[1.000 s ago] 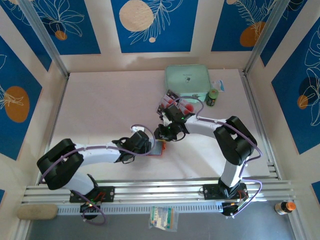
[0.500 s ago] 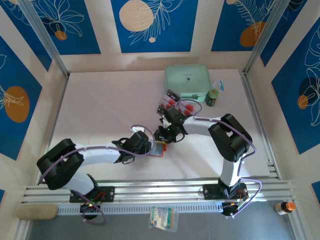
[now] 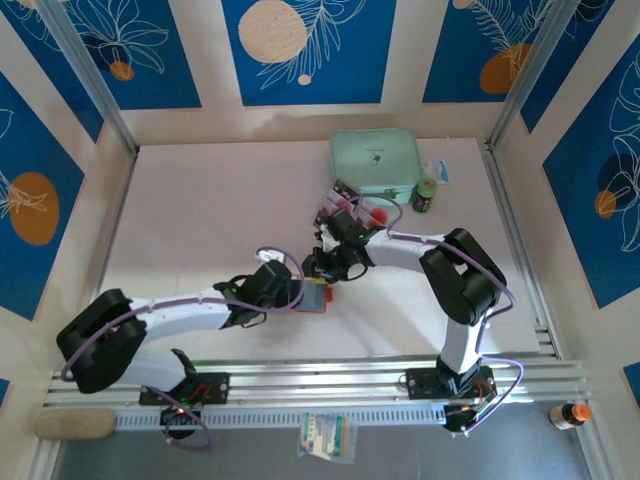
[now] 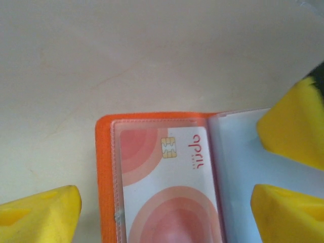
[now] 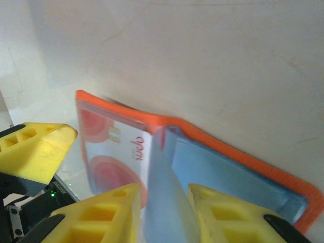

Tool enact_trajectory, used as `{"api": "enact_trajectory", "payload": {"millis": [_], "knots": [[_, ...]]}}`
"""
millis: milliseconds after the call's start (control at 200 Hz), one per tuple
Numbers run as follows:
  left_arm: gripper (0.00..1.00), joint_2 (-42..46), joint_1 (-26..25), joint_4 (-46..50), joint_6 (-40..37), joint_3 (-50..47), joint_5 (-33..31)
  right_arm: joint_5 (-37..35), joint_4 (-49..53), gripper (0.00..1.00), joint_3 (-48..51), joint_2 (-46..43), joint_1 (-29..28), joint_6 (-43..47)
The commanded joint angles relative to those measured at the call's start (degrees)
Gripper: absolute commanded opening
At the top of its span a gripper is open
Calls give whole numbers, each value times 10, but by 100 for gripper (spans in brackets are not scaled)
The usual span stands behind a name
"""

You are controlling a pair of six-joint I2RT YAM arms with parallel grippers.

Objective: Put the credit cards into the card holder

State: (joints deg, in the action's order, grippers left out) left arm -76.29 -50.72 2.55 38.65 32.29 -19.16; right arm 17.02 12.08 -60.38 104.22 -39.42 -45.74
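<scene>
The orange card holder (image 3: 317,298) lies open on the pale table near the middle front. A credit card (image 4: 169,187) with red circles and a chip sits inside its left clear sleeve. My left gripper (image 4: 164,216) is open, its yellow fingers standing either side of the card holder's left half. My right gripper (image 5: 164,212) hangs over the holder's spine, partly open around an upright pale blue inner sleeve (image 5: 164,202). More credit cards (image 3: 352,208) lie in a clear tray behind the right gripper (image 3: 323,270).
A mint-green case (image 3: 375,165) sits at the back, with a small dark green jar (image 3: 426,195) to its right. Aluminium rails (image 3: 330,380) run along the near edge. A packet (image 3: 325,437) and a small bottle (image 3: 570,413) lie below them.
My left gripper's jaws have spread wider around the card holder's left half and its arm has risen slightly. The right gripper has shifted slightly left over the holder.
</scene>
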Motion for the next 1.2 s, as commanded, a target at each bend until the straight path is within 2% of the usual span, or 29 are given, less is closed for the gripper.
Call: {"api": "enact_trajectory", "payload": {"millis": [0,320,645,885,1195], "knots": [[89,43,10,32,2,11,-16,21,16,33,-28,-22,-12,-12],[91,154,37,75,-2,-2,-26,13,22,36,-96,42,-47,-34],[93,205,60,108,-2,-27,-9,10,23,37,-166,123,-66,-45],[93,186,68,97,-3,-41,12,19,19,37,-170,127,-63,-49],[93,94,71,48,-15,-34,25,27,20,36,-165,100,-50,-49]]}}
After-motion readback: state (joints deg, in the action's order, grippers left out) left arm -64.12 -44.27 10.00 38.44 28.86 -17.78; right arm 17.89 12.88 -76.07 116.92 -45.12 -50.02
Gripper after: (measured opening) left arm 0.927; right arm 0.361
